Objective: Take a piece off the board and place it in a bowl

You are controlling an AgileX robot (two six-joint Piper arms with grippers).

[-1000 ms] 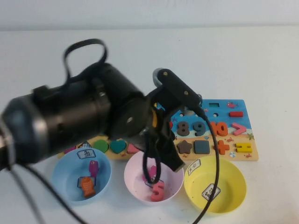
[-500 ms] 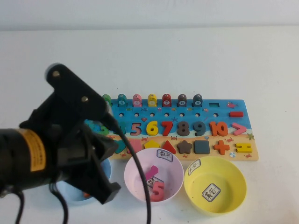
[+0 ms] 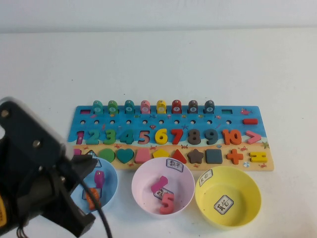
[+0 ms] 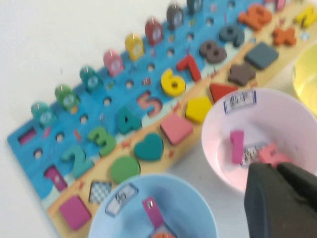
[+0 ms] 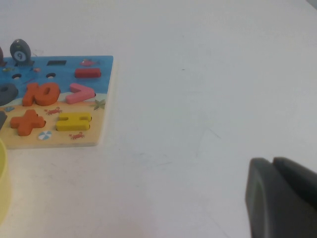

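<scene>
The pinkish-red "5" piece (image 3: 167, 203) lies flat inside the pale pink bowl (image 3: 141, 191), beside a small magenta block (image 3: 159, 184). The bowl stands just in front of the board (image 3: 168, 124), whose "5" slot (image 3: 144, 136) shows only its printed numeral. My left gripper (image 3: 86, 166) is shut and empty, up over the light blue bowl at the lower left. In the left wrist view its fingertips (image 4: 275, 171) partly hide the "5" (image 4: 270, 152) in the pink bowl (image 4: 213, 144). My right gripper (image 5: 275, 166) is shut and empty over bare table, right of the board (image 5: 101, 89).
A light blue bowl (image 3: 110, 186) with a magenta and an orange piece stands left of the pink bowl, a yellow bowl (image 3: 242, 198) right of it. Ringed pegs (image 3: 161, 106) line the board's far edge. My left arm's dark body (image 3: 34, 188) covers the lower left.
My left arm has drawn back from over the pink bowl to the lower left, uncovering the board. The "5" stays in the pink bowl.
</scene>
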